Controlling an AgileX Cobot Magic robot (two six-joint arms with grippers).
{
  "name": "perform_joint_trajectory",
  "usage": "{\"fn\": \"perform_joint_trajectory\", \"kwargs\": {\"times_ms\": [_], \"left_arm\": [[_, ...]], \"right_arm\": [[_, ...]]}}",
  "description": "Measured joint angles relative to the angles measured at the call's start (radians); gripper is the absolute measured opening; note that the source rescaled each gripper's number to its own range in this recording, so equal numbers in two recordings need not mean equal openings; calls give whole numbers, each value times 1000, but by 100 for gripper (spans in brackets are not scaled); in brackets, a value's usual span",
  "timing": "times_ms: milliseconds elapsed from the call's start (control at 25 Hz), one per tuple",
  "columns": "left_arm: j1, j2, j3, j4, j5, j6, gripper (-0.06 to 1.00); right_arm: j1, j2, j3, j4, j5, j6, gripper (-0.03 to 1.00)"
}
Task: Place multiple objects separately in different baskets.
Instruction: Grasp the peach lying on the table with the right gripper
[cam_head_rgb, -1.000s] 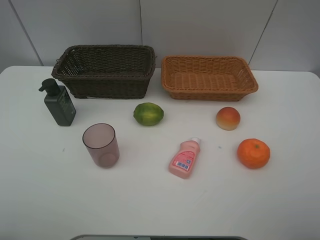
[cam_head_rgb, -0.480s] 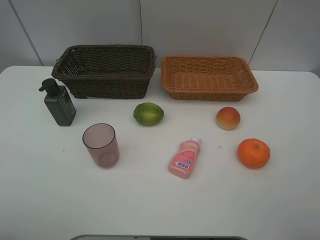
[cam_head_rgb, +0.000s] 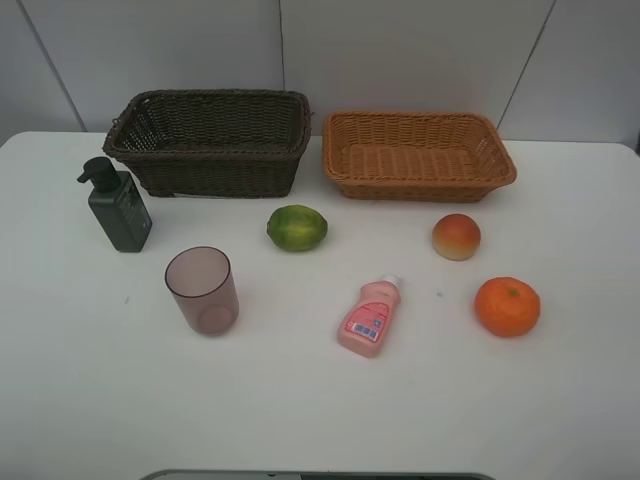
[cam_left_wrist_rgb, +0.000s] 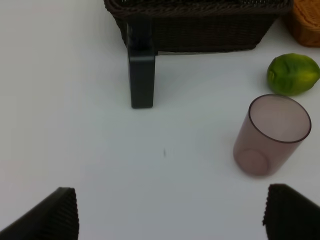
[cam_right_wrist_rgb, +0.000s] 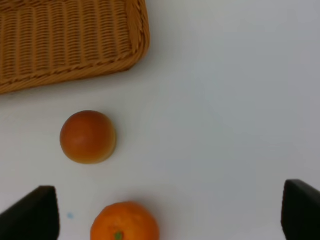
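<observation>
White matte table (cam_head_rgb: 300, 420) across most of the high view, pale grey panelled wall (cam_head_rgb: 400, 50) behind, thin dark seams. Grey strip (cam_head_rgb: 320, 475) at near edge. Tiny dark speck (cam_head_rgb: 127, 298) on tabletop left of cup. Along far edge, side by side and just apart: dark brown wicker basket (cam_head_rgb: 220, 175) on left, deeper; light orange-tan wicker basket (cam_head_rgb: 420, 188) on right, shallower. All six objects on bare table, outside baskets, none touching. Dark green pump bottle (cam_head_rgb: 118, 208) upright near brown basket's left front corner. Translucent pink cup (cam_head_rgb: 203, 291) upright, nearer the front. Green round fruit (cam_head_rgb: 297, 228) in front of the gap between baskets. Small pink labelled bottle (cam_head_rgb: 368, 320) lying flat, cap toward tan basket. Peach-red fruit (cam_head_rgb: 456, 237) in front of tan basket, orange (cam_head_rgb: 507, 306) nearer than it. Left gripper (cam_left_wrist_rgb: 172, 215) above table, jaws wide apart, holding nothing. Right gripper (cam_right_wrist_rgb: 165, 212) likewise spread wide, orange just beside its midline.
</observation>
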Motion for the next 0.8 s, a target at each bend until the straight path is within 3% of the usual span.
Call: {"fn": "perform_joint_trajectory", "kwargs": {"times_ms": [120,400,800], "left_arm": [[0,0,0,0,0,0,96],[0,0,0,0,0,0,96],[0,0,0,0,0,0,96]], "right_arm": [[10,93,0,16,-63,0,96],[136,313,-1,24,-131,0,96],[279,606,-142,13,-146,-1,96]]}}
